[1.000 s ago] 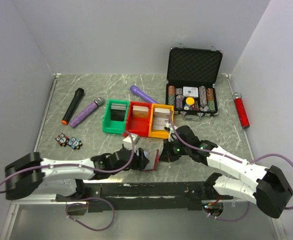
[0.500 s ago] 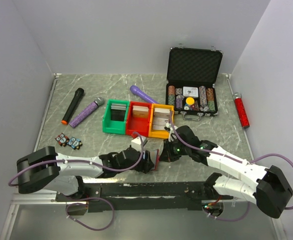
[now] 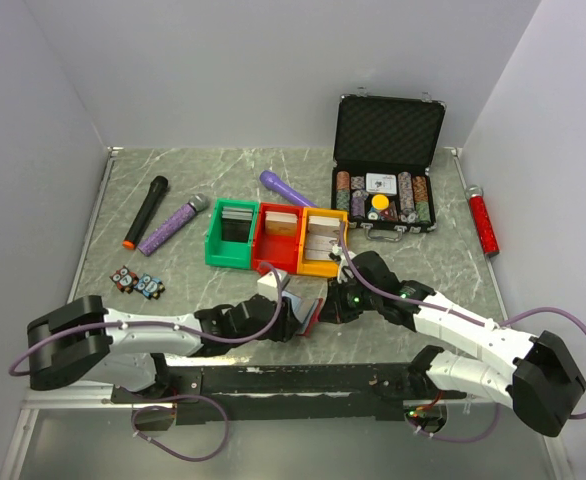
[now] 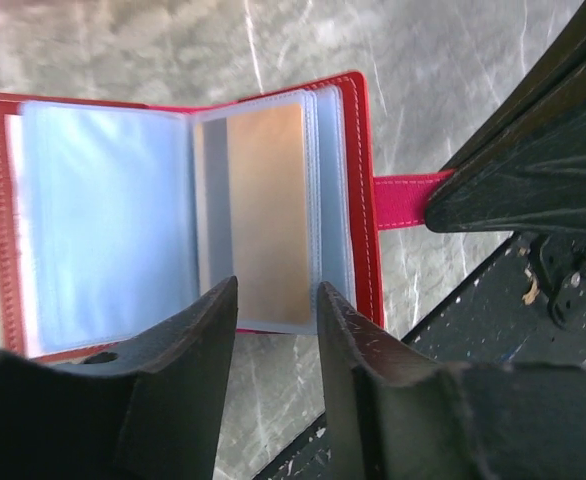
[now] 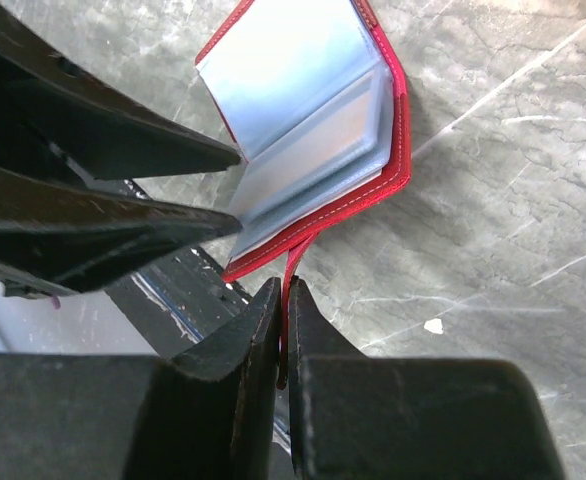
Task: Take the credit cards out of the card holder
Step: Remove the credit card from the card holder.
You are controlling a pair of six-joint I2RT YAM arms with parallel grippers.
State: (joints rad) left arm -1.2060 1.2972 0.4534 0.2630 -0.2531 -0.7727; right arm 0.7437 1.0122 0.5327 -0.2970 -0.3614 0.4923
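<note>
1. The black case (image 3: 389, 130) holds poker chips (image 3: 405, 192); the green bin (image 3: 229, 236), red bin (image 3: 277, 240) and yellow bin (image 3: 320, 246) hold flat cards.
2. The card holder (image 4: 173, 205) hangs open above the table's (image 3: 173, 180) front half, with a red cover, pale-blue sleeves and a tan card (image 4: 263, 210).
3. The right gripper (image 5: 284, 292) pinches its tab (image 4: 408, 198); the left gripper's (image 4: 273, 292) jaws stand apart.

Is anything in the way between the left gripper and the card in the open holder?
Nothing visible. The left gripper sits open at the card holder edge; only the clear sleeve covers the tan card.
</note>
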